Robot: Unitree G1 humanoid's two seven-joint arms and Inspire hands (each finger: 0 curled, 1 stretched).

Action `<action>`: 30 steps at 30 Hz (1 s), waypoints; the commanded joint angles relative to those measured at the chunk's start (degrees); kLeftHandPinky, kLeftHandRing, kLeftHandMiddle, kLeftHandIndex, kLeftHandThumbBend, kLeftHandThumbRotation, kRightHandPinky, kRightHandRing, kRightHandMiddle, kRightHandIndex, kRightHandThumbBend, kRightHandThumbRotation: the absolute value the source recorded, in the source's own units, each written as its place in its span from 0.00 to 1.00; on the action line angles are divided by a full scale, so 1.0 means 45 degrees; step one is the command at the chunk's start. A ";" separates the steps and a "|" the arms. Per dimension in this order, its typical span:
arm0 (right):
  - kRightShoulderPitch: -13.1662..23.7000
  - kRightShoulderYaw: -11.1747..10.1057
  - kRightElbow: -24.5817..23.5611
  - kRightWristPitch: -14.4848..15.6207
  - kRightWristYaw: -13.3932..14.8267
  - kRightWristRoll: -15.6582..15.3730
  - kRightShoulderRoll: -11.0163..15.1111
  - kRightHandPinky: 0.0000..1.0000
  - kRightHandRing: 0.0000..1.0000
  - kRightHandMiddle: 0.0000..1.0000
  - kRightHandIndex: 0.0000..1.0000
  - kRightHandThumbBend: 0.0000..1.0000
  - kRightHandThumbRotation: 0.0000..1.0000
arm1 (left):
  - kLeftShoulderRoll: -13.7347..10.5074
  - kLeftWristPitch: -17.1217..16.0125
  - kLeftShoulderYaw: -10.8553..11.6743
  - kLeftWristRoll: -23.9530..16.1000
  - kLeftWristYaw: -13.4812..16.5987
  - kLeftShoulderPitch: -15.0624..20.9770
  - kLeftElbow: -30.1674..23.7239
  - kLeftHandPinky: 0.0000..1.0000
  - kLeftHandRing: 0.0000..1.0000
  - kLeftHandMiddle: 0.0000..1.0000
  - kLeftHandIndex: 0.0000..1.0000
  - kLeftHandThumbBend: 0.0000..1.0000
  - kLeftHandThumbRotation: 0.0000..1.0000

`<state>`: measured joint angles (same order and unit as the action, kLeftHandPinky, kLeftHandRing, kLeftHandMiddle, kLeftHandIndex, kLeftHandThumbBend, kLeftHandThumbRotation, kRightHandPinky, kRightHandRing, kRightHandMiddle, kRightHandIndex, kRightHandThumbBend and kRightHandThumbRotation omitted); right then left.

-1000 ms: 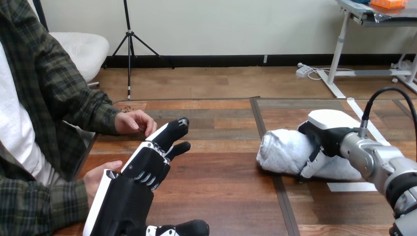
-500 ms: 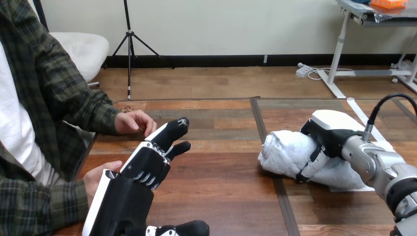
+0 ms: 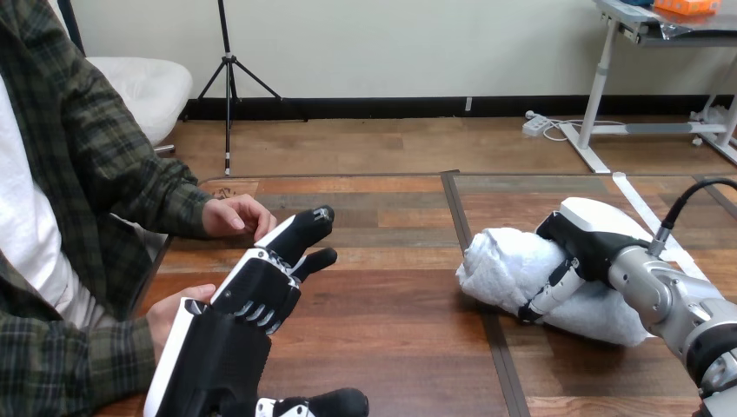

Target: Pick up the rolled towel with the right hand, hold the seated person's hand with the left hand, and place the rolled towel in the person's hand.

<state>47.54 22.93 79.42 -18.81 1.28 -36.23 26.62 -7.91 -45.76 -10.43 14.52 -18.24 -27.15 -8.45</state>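
White terry, likely soft, light and squashy: rolled towel (image 3: 504,265) at the tabletop's (image 3: 391,339) right | right hand (image 3: 584,236) fingers (image 3: 551,292) clamped round its middle, the firmest hold | left hand (image 3: 261,291) fingers straight, just beside the person's far hand (image 3: 233,215)

The right hand (image 3: 591,233) sits on top of the rolled towel (image 3: 504,268) with its thumb down the front. Its palm and fingertips are hidden. The towel's right end is covered by that hand and by the right arm (image 3: 673,295). The arm is cut off at the picture's right and bottom edges. The left hand (image 3: 252,295) is cut off at the bottom edge too. It hides much of the person's lower hand (image 3: 169,317). The two may be touching, but I cannot tell. The bench (image 3: 391,339) runs out of the picture at the bottom.
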 commanded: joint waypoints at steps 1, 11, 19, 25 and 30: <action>0.0282 -0.0529 -0.0021 -0.0283 -0.0153 0.0462 -0.0092 0.39 0.38 0.41 0.42 0.83 0.00 | 0.0158 -0.0050 -0.0033 0.0212 -0.0019 0.0321 -0.0684 0.84 0.91 0.88 0.83 1.00 0.38; 0.0282 -0.1478 -0.0124 -0.0953 -0.0620 0.1430 0.0039 0.35 0.36 0.39 0.39 0.83 0.00 | 0.0078 -0.0035 0.0041 0.0278 -0.0139 0.0383 -0.0637 0.85 0.91 0.89 0.83 1.00 0.37; 0.0292 -0.2103 -0.0230 -0.1528 -0.0877 0.2175 0.0162 0.31 0.32 0.36 0.37 0.84 0.00 | 0.0052 0.0113 0.0170 0.0028 -0.0012 0.0312 -0.0767 0.86 0.91 0.88 0.83 1.00 0.37; 0.0378 -0.2565 -0.0301 -0.1651 -0.1328 0.2732 0.0242 0.30 0.31 0.35 0.36 0.84 0.00 | -0.0066 0.0268 0.0235 0.0032 -0.0047 0.0312 -0.0847 0.86 0.92 0.89 0.84 1.00 0.38; 0.0367 -0.2896 -0.0404 -0.2198 -0.1495 0.3093 0.0352 0.28 0.31 0.35 0.36 0.84 0.00 | -0.0032 0.0351 0.0338 -0.0170 0.0068 0.0324 -0.0895 0.87 0.92 0.89 0.83 1.00 0.39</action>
<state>45.90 12.88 79.42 -25.63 -5.35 -24.76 26.86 -8.12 -44.49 -10.03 14.49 -18.31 -27.16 -9.04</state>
